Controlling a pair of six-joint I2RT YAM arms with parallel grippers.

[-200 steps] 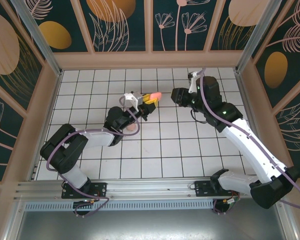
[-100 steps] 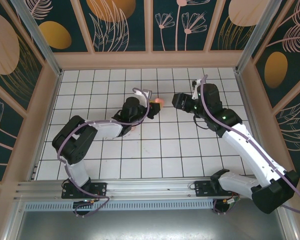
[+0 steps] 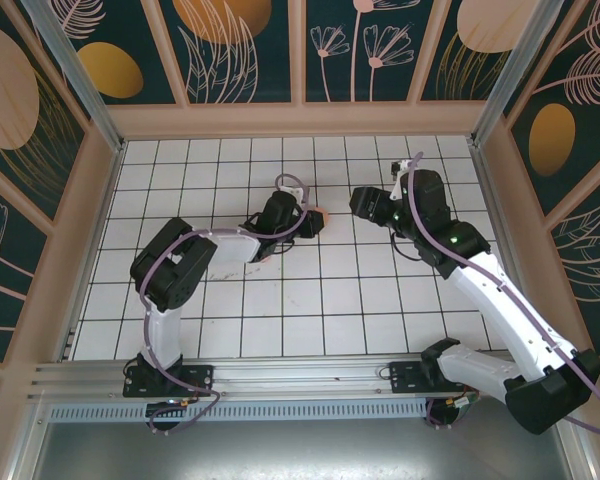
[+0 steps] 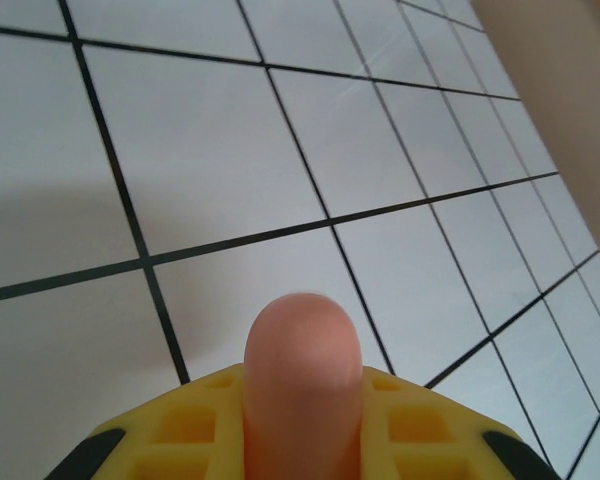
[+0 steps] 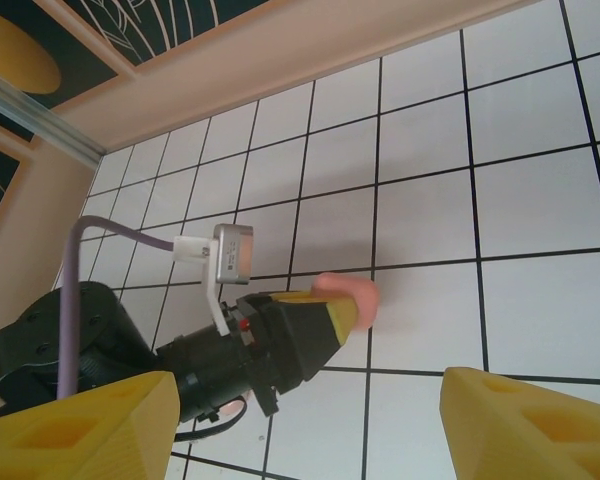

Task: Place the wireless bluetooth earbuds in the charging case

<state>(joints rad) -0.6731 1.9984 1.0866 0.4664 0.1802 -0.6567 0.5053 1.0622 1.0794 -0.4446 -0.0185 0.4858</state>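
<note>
Jaws of the left gripper (image 5: 325,312) pinch a salmon-pink rounded piece (image 5: 349,291), earbud or case I cannot tell, over the tiled counter (image 5: 540,290); jaws of the right gripper (image 5: 310,385) are spread wide.

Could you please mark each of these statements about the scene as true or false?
1. The left gripper is shut on a salmon-pink piece. True.
2. The right gripper is shut. False: its yellow fingers stand wide apart with nothing between them.
3. The salmon-pink piece lies loose on the table. False: the left gripper clamps it.
4. The left gripper's tip points toward the right gripper. True.
5. The table is plain wood. False: it is white with a dark grid.
</note>
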